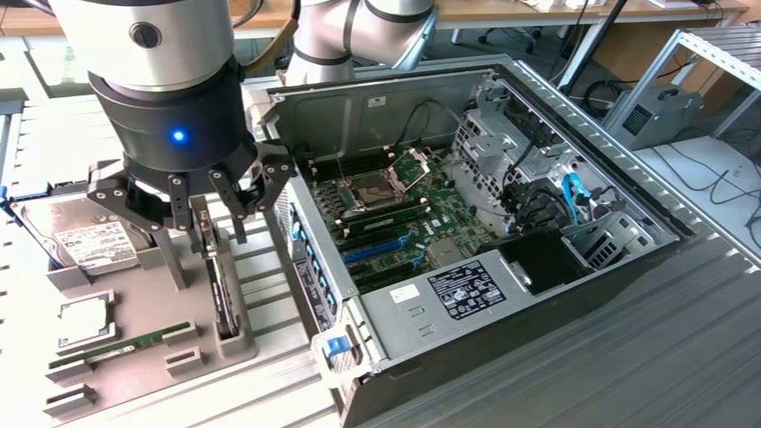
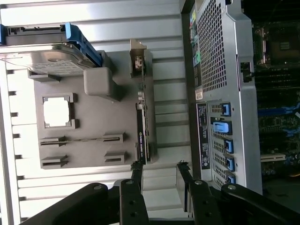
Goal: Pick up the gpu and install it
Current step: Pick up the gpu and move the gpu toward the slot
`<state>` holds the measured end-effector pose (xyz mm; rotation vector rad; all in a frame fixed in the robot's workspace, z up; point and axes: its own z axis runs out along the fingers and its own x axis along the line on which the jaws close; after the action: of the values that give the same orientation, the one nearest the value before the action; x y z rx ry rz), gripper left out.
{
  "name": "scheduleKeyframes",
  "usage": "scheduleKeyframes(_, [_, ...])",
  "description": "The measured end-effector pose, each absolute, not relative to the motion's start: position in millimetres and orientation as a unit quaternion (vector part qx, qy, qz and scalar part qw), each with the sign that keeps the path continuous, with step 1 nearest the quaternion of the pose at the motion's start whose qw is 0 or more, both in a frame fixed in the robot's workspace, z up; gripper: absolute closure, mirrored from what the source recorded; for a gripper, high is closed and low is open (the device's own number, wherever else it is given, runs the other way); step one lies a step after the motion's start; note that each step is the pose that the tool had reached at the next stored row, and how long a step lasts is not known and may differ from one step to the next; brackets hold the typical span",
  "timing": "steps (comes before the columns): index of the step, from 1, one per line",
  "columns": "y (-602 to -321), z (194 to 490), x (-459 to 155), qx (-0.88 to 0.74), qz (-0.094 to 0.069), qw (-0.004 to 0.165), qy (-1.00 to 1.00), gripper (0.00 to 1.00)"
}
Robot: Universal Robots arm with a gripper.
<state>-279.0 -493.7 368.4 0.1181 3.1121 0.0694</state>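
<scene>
The gpu (image 1: 220, 285) is a slim dark card that stands on edge in a slot of the grey holder (image 1: 178, 308), at the exterior view's left. In the wrist view the gpu (image 2: 142, 119) shows edge-on, with its silvery bracket (image 2: 137, 56) at the far end. My gripper (image 1: 207, 225) hangs over the card's bracket end with its black fingers spread. In the wrist view the gripper (image 2: 159, 174) is open and holds nothing. One fingertip (image 2: 137, 168) lines up with the card's near end.
The holder (image 2: 93, 84) also carries a hard drive (image 1: 89, 241), a square chip (image 1: 81, 316) and a green memory stick (image 1: 119, 343). The open computer case (image 1: 393, 303) stands right beside the holder, its motherboard (image 1: 393, 214) with blue slots exposed. Ribbed metal table all around.
</scene>
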Motion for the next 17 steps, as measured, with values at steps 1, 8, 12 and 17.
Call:
scheduleKeyframes(1, [-493.7, 368.0, -279.0, 0.038, 0.022, 0.013, 0.999, 0.58])
scheduleKeyframes(8, [-493.8, 365.4, -279.0, 0.038, 0.022, 0.013, 0.999, 0.58])
scheduleKeyframes(12, [-493.8, 363.8, -279.0, 0.038, 0.022, 0.013, 0.999, 0.58])
scheduleKeyframes(17, [-493.8, 361.5, -279.0, 0.038, 0.022, 0.013, 0.999, 0.58])
